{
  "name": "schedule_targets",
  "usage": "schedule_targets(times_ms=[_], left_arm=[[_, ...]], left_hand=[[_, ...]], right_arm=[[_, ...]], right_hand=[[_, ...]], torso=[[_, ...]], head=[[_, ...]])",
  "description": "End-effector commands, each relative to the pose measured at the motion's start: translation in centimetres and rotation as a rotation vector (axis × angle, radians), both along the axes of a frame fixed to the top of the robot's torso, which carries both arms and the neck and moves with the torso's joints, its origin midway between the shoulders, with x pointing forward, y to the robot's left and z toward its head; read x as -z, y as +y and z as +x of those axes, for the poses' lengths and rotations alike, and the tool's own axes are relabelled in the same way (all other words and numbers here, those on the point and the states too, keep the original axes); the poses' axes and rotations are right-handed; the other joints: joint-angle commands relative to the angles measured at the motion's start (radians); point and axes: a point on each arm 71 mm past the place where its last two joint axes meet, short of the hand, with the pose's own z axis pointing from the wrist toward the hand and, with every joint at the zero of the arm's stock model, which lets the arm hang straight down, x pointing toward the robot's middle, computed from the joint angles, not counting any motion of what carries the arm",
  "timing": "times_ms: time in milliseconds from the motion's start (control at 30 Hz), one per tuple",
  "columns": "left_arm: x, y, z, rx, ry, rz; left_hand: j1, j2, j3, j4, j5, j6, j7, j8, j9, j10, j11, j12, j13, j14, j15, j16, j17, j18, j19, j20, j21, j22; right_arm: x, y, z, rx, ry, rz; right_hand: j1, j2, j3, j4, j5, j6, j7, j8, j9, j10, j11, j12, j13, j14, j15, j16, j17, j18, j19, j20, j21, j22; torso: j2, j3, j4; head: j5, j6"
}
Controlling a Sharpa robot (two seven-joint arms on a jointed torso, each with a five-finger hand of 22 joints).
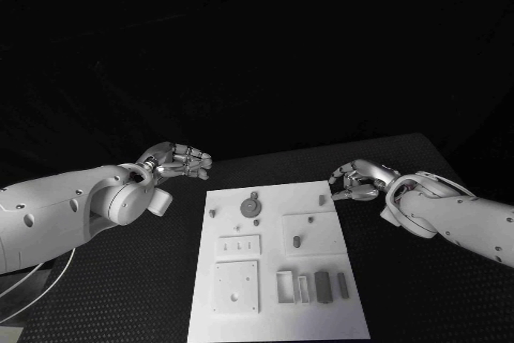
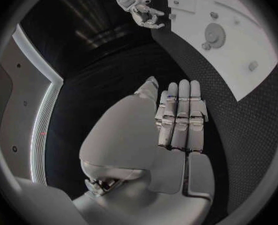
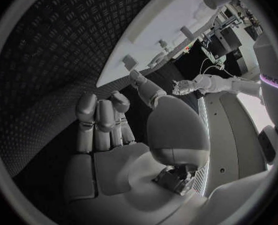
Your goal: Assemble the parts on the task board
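The white task board (image 1: 281, 324) lies in the middle of the black table. On it are grey parts: a round disc (image 1: 249, 207), a square plate (image 1: 237, 286), an open frame (image 1: 286, 286) and narrow bars (image 1: 322, 283). My left hand (image 1: 178, 162) hovers off the board's far left corner with its fingers curled in and nothing in them; the left wrist view shows the same hand (image 2: 179, 117) beside the board (image 2: 241, 72). My right hand (image 1: 359, 180) hangs just off the far right corner, fingers also curled and holding nothing (image 3: 104, 122).
Black textured table (image 1: 428, 283) surrounds the board on all sides. A few small pegs (image 1: 322, 199) stand near the board's far edge. The table's far edge runs just behind both hands.
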Motion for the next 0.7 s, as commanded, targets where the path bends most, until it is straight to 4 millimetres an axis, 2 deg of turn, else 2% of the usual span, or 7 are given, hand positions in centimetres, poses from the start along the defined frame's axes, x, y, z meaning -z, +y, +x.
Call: schedule_targets(times_ms=[33, 133, 267, 333, 467, 700], left_arm=[[0.0, -0.3, -0.1, 0.024, -0.004, -0.009], [0.0, -0.3, -0.1, 0.022, -0.004, -0.009], [0.0, -0.1, 0.0, 0.017, -0.004, -0.007], [0.0, -0.1, 0.0, 0.017, -0.004, -0.007], [0.0, -0.1, 0.0, 0.015, -0.003, -0.005], [0.0, -0.1, 0.0, 0.016, -0.004, -0.005]], left_hand=[[-0.001, -0.002, 0.000, 0.000, -0.003, 0.000, 0.005, -0.002, -0.001, 0.005, 0.000, -0.006, 0.001, 0.007, -0.001, -0.007, 0.001, 0.005, 0.001, -0.001, -0.005, 0.002], [-0.001, -0.002, 0.000, 0.000, -0.003, -0.001, 0.005, -0.002, -0.001, 0.005, 0.000, -0.006, 0.001, 0.007, -0.001, -0.007, 0.001, 0.005, 0.001, -0.001, -0.006, 0.002], [-0.001, -0.002, 0.000, 0.000, -0.003, -0.002, 0.005, -0.003, -0.001, 0.005, 0.000, -0.006, 0.002, 0.007, -0.001, -0.008, 0.002, 0.005, 0.001, -0.001, -0.006, 0.002], [-0.001, -0.002, 0.000, 0.000, -0.003, -0.002, 0.006, -0.003, -0.001, 0.005, 0.000, -0.006, 0.002, 0.007, -0.001, -0.008, 0.002, 0.005, 0.001, -0.001, -0.006, 0.002], [-0.001, -0.002, 0.000, 0.000, -0.003, -0.002, 0.006, -0.004, -0.002, 0.005, 0.000, -0.007, 0.002, 0.007, -0.001, -0.008, 0.002, 0.005, 0.001, -0.001, -0.006, 0.002], [-0.002, -0.002, 0.000, 0.000, -0.003, -0.004, 0.007, -0.005, -0.002, 0.004, 0.001, -0.008, 0.003, 0.007, -0.001, -0.009, 0.003, 0.005, 0.001, -0.001, -0.006, 0.002]], right_arm=[[0.5, 0.3, -0.1, -0.020, 0.000, -0.012], [1.0, 0.5, -0.2, -0.022, 0.008, -0.011], [1.5, 0.8, -0.2, -0.026, 0.021, -0.012], [1.7, 0.8, -0.2, -0.026, 0.024, -0.012], [2.1, 1.0, -0.3, -0.029, 0.034, -0.013], [2.6, 1.3, -0.2, -0.021, 0.041, -0.015]], right_hand=[[-0.011, 0.002, 0.007, 0.000, 0.000, -0.007, 0.003, -0.003, 0.001, -0.016, 0.015, 0.010, 0.020, 0.007, 0.001, 0.007, 0.006, 0.064, 0.000, -0.006, 0.007, 0.022], [-0.012, 0.002, 0.007, 0.001, 0.000, -0.008, 0.003, -0.004, 0.002, -0.017, 0.016, 0.015, 0.019, 0.008, 0.001, 0.008, 0.007, 0.064, 0.000, -0.007, 0.009, 0.021], [-0.013, 0.002, 0.008, 0.001, 0.000, -0.008, 0.003, -0.004, 0.002, -0.019, 0.016, 0.019, 0.018, 0.009, 0.002, 0.009, 0.008, 0.064, 0.000, -0.007, 0.010, 0.021], [-0.013, 0.003, 0.009, 0.001, 0.000, -0.008, 0.004, -0.004, 0.002, -0.019, 0.016, 0.020, 0.018, 0.009, 0.002, 0.009, 0.008, 0.064, 0.000, -0.008, 0.010, 0.021], [-0.014, 0.006, 0.009, 0.001, 0.000, -0.008, 0.004, -0.004, 0.003, -0.020, 0.017, 0.023, 0.017, 0.011, 0.002, 0.011, 0.011, 0.064, 0.000, -0.008, 0.011, 0.021], [-0.018, 0.013, 0.011, 0.003, 0.000, -0.006, 0.007, -0.003, 0.004, -0.023, 0.020, 0.030, 0.014, 0.012, 0.005, 0.013, 0.012, 0.064, 0.001, -0.010, 0.014, 0.020]], torso=[[0.001, -0.0039, 0.0029], [0.002, -0.0051, 0.0034], [0.001, -0.0040, 0.0032], [0.001, -0.0047, 0.0026], [0.000, -0.0061, 0.0008], [0.000, -0.0056, 0.0018]], head=[[-0.001, -0.003], [-0.001, -0.006], [0.003, -0.013], [0.004, -0.014], [0.002, -0.016], [0.002, -0.015]])
